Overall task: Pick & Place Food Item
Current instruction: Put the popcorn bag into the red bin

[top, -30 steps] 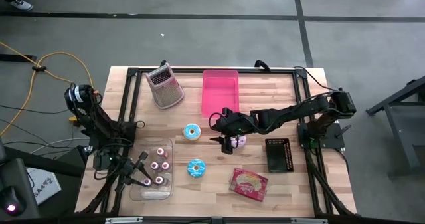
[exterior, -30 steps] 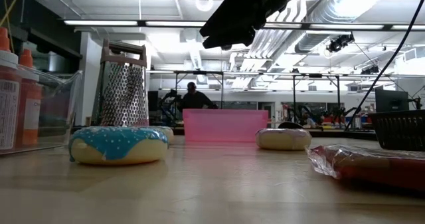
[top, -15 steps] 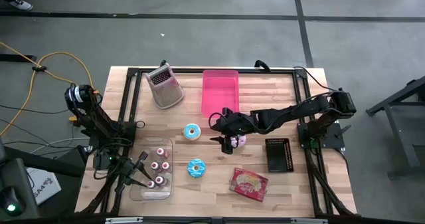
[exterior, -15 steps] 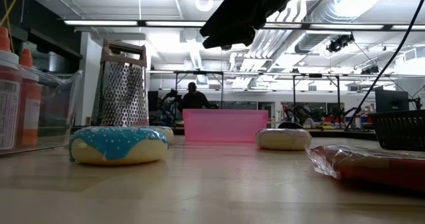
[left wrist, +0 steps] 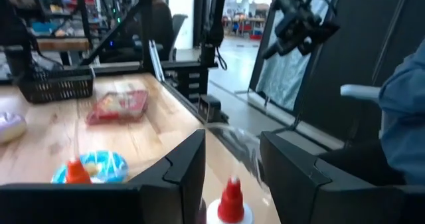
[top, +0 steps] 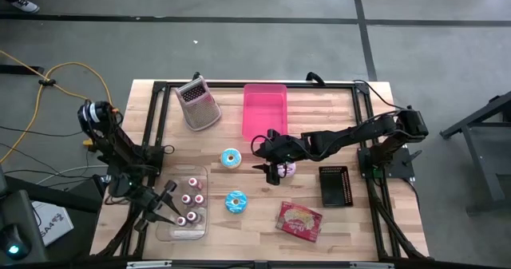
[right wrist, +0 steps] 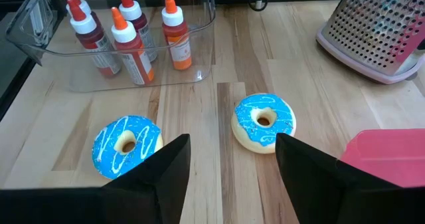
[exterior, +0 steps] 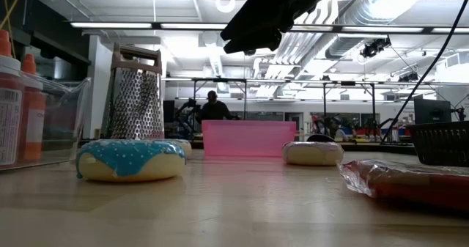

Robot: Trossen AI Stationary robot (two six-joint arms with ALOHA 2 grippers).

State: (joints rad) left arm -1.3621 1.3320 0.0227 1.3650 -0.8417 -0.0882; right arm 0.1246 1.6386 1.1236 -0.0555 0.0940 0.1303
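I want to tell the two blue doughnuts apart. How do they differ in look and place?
In the right wrist view, one doughnut has blue icing with thin white lines; the other doughnut has blue icing with small white dots. From above, the lined doughnut lies beside the clear bin of bottles, while the dotted doughnut lies nearer the pink tray. Both lie flat on the wooden table, untouched.

Overhead and table-level cameras share the blue donut (top: pixel 235 201); the left wrist camera looks forward, the right one down at the table.

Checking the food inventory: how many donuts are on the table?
3: one blue near the pink bin, one blue beside the bottle tray, one pale under the right gripper.
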